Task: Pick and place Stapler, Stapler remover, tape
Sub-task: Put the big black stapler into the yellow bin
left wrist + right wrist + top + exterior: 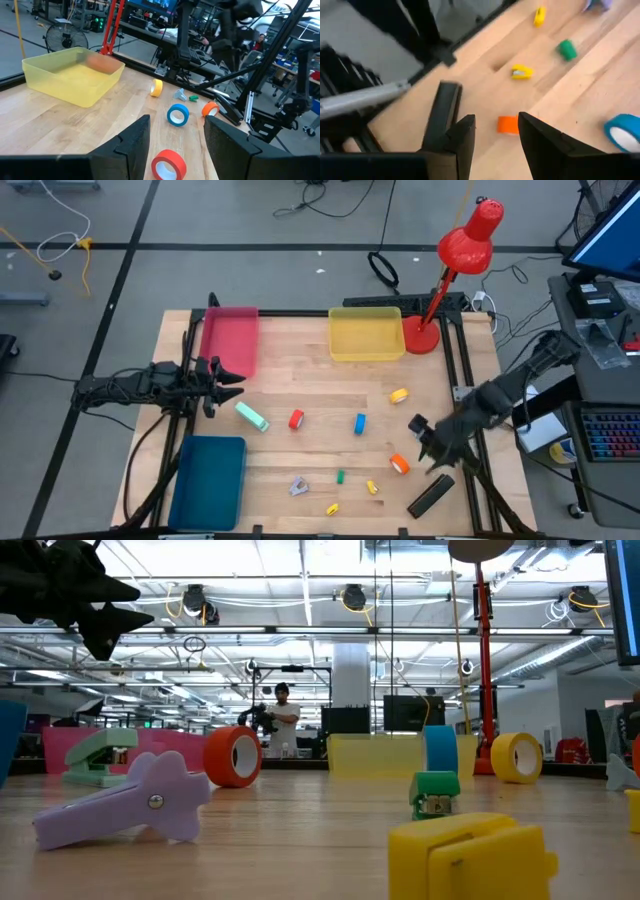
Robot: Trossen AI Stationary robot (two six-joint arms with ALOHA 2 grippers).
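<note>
Nothing has yet been put into a bin, as far as we can judge: the pink tray (229,338), the yellow bin (365,335) and the blue bin (209,478) all look empty from above, and every task item lies loose on the tabletop (320,385). The mint-green stapler (252,416) sits near the left tool (228,374), with the red tape roll (296,419) just beyond it; the blue tape roll (360,423), yellow tape roll (399,395) and orange tape roll (399,465) are spread toward the right side, and the lavender staple remover (299,486) lies near the front edge. We read this as the approach before a first pick. The left tool hovers above the tabletop with its fingers spread and empty, the red roll showing between them in its wrist view. The right tool (425,440) is also open and empty, well above the right front corner, with the orange roll and a black stapler (431,495) beside it. The next move, we think, calls for the right tool to centre over the black stapler, descend and close.
</note>
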